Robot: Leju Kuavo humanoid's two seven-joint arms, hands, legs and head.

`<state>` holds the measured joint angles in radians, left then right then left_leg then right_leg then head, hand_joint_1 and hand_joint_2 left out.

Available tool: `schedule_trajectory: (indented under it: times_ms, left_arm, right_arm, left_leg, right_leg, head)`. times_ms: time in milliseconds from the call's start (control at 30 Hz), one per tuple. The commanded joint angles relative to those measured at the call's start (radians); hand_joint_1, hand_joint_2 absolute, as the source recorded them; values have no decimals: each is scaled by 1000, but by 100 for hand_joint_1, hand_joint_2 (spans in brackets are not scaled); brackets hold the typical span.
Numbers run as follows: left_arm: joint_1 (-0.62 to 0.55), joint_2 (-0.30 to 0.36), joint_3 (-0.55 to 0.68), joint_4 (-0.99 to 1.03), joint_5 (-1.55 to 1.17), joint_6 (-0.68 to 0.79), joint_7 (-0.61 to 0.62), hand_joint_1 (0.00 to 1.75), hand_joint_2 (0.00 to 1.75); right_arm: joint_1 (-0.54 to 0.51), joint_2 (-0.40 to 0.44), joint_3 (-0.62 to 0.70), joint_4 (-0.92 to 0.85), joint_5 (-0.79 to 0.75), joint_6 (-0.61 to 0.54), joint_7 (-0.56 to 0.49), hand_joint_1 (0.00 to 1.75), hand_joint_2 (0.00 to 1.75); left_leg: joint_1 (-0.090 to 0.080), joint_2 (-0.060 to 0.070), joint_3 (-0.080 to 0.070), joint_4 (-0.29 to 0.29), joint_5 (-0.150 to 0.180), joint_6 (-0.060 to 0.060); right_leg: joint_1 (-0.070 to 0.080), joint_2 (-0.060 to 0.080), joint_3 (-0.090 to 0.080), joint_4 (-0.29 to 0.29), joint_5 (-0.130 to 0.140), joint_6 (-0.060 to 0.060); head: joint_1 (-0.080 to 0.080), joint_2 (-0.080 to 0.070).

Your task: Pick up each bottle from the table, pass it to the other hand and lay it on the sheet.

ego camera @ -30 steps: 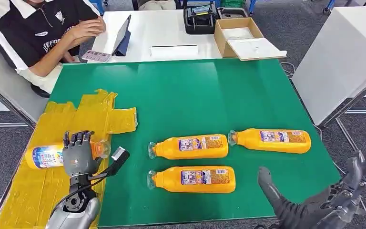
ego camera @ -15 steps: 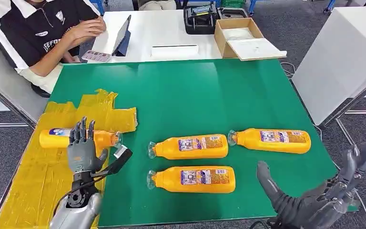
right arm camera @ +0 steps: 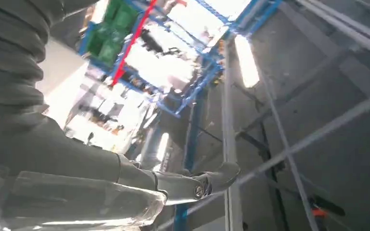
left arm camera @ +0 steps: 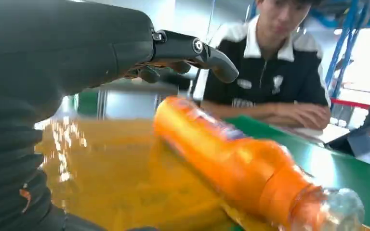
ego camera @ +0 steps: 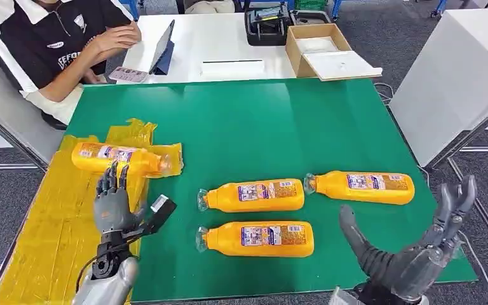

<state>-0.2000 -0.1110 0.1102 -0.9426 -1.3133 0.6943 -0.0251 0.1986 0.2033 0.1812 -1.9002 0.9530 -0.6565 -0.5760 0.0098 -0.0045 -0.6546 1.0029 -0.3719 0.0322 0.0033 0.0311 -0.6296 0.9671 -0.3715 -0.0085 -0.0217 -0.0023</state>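
Bottle (ego camera: pixel 122 159) is laid on the sheet (ego camera: pixel 51 235); left robot hand (ego camera: pixel 113 204) and right robot hand (ego camera: pixel 413 251) are spread, holding nothing.

Bottle (left arm camera: pixel 231 159) blurred in left wrist view

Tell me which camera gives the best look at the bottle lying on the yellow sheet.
The head view: the whole bottle lies flat on the yellow sheet, label up, cap toward the green mat, just beyond the left robot hand. The left wrist view shows it close but blurred, cap end nearest. The right wrist view points up at the ceiling.
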Motion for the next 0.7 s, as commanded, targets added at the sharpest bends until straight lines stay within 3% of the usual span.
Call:
schedule_trajectory:
  times_ms: [33,133,300,333,467,500,700]
  left_arm:
    - [121,-34,-68,-255,433,-161,-175,0,175]
    - [204,-29,-93,-433,587,-194,-217,0,175]
    - [264,-18,-93,-566,848,-325,-352,0,175]
    - [272,-7,-99,-576,863,-345,-376,0,175]
    - [256,17,-107,-535,905,-370,-433,0,175]
    - [250,22,-113,-522,919,-375,-442,0,175]
    - [247,23,-115,-517,921,-374,-443,0,175]
  right_arm:
    - [-63,-208,28,145,321,2,448,0,175]
    - [-126,-257,19,171,374,140,534,0,175]
    - [-259,-319,21,300,341,421,491,0,175]
    - [-276,-325,26,333,344,427,479,0,0]
    - [-368,-443,65,506,136,589,417,0,0]
    - [-385,-477,81,544,130,580,413,0,0]
    - [-386,-480,84,553,120,570,403,0,0]
  left_leg:
    - [-1,1,5,0,-3,-1]
    - [-2,3,4,1,-4,-1]
    - [0,4,0,1,-3,1]
    - [-2,4,2,1,-3,1]
    - [-1,4,3,0,-3,1]
    - [-1,3,2,-1,-2,1]
    - [-1,0,2,0,0,2]
  right_leg:
    - [-1,-3,6,-1,-2,2]
    - [-1,-1,4,0,-3,2]
    - [-1,2,2,0,0,1]
    - [-2,1,2,0,-1,1]
    - [-1,2,4,-1,0,1]
    - [-1,1,3,-1,0,1]
    - [-1,-3,3,0,0,0]
  head:
    - [0,0]
    - [0,0]
    - [0,0]
    - [0,0]
    - [0,0]
    - [0,0]
    - [0,0]
